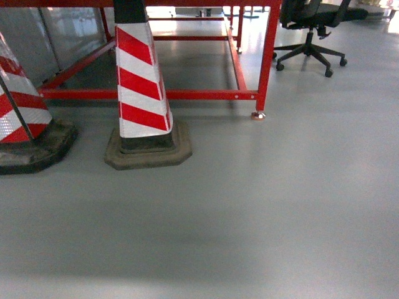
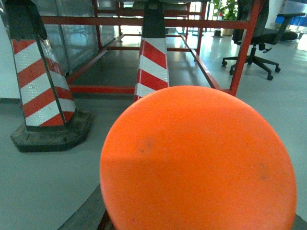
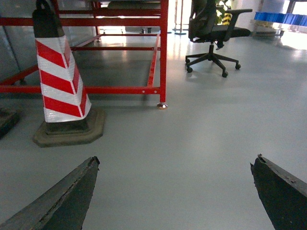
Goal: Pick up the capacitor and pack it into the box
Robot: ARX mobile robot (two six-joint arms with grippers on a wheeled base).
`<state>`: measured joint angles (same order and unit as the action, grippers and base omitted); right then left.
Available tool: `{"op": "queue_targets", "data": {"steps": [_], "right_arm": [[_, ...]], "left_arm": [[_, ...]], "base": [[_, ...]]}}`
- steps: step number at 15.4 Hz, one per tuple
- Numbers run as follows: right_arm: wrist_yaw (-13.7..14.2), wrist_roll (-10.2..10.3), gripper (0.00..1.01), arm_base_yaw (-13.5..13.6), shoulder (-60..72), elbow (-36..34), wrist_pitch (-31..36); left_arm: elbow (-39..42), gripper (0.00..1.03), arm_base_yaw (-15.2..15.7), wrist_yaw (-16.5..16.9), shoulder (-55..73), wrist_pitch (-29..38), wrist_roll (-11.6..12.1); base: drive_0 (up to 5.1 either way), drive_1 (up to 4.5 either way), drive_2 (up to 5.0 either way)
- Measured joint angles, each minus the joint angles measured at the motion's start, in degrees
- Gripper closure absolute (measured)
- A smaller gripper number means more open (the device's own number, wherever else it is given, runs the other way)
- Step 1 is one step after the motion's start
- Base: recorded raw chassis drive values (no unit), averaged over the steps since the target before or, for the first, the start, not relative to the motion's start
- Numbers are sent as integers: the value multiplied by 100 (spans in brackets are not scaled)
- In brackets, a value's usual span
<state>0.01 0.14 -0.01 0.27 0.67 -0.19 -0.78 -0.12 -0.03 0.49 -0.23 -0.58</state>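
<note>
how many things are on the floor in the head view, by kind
cones: 2
red frame: 1
office chair: 1
total: 4
No box or capacitor shows.

two striped cones [image 1: 142, 87] [image 1: 19, 106], one office chair [image 1: 312, 31].

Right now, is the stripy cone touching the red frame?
Apart. The head view shows grey floor between the cone's base and the frame's bottom bar; the right wrist view shows that gap too.
</note>
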Motion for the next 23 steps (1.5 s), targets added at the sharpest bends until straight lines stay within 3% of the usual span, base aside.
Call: {"op": "queue_targets", "data": {"steps": [10,17,23], "right_arm": [[-4,0,3,0,0,0,-9],[-7,0,3,0,0,0,-9],[-4,0,3,0,0,0,-7]], "left_arm": [[0,59,0,-9,0,-15,-2],[0,59,0,-11,0,-15,0],[0,59,0,-2,0,-9,0]], "base": [[-471,240,240],[0,0,0],[0,396,-395]]}}
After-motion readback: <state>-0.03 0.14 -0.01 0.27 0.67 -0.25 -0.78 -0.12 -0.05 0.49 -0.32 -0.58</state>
